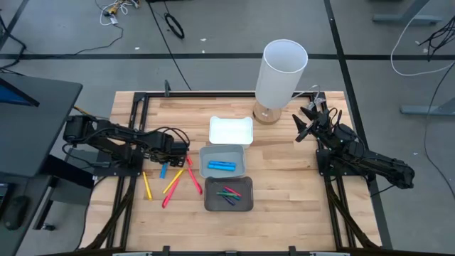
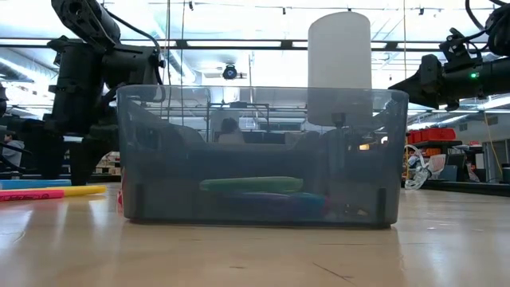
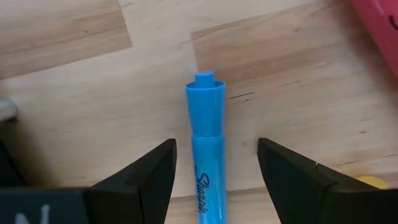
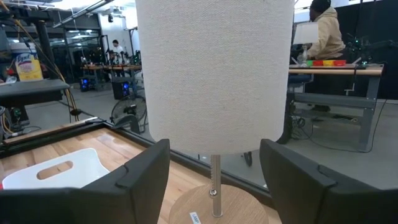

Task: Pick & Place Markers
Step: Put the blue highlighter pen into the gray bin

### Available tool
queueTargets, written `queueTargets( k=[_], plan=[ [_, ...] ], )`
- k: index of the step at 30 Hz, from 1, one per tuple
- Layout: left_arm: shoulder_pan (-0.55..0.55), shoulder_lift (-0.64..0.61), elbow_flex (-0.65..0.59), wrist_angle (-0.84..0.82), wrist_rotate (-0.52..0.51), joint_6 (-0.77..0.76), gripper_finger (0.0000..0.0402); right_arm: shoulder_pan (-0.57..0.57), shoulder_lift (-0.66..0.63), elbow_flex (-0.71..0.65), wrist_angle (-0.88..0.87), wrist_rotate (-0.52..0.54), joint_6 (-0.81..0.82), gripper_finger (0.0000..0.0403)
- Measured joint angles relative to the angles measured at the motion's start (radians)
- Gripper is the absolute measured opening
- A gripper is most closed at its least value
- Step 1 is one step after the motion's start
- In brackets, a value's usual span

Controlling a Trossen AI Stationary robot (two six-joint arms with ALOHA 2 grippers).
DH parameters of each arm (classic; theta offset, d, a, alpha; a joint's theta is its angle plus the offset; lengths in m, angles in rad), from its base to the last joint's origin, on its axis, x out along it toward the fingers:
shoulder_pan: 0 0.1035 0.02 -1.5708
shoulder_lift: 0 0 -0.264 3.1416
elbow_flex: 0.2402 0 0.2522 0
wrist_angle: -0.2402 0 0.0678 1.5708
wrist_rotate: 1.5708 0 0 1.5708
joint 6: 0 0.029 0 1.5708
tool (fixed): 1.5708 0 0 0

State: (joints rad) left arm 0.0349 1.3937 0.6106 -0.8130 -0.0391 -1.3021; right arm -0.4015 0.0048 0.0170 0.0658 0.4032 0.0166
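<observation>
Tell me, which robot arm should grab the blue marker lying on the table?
Probably the left. Its tool is open with the blue marker lying on the table between its fingers. The right tool waits far off, open, by the lamp.

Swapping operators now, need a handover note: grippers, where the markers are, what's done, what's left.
Left gripper: open, fingers either side of a blue marker lying on the table, not yet gripped.
Right gripper: open, holding nothing, parked at the lamp.
Done: blue markers in the middle grey tray; several green, purple and red ones in the dark tray.
Left: the blue one plus yellow marker, orange marker and red markers loose on the table's left side.
White tray: no markers visible.
</observation>
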Motion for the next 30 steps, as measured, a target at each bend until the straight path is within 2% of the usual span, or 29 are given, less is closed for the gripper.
queueTargets(
  k=[13, 30],
  plan=[
    [0.0, 0.0, -0.001, 0.007, 0.0, 0.006, 0.0152, 0.0, 0.0, 0.0, 0.0, 0.0, 0.0, 0.0251],
    [0.0, 0.0, -0.001, 0.015, 0.007, 0.032, 0.0098, 0.0, 0.0, 0.0, 0.0, 0.0, 0.0, 0.0251]
  ],
)
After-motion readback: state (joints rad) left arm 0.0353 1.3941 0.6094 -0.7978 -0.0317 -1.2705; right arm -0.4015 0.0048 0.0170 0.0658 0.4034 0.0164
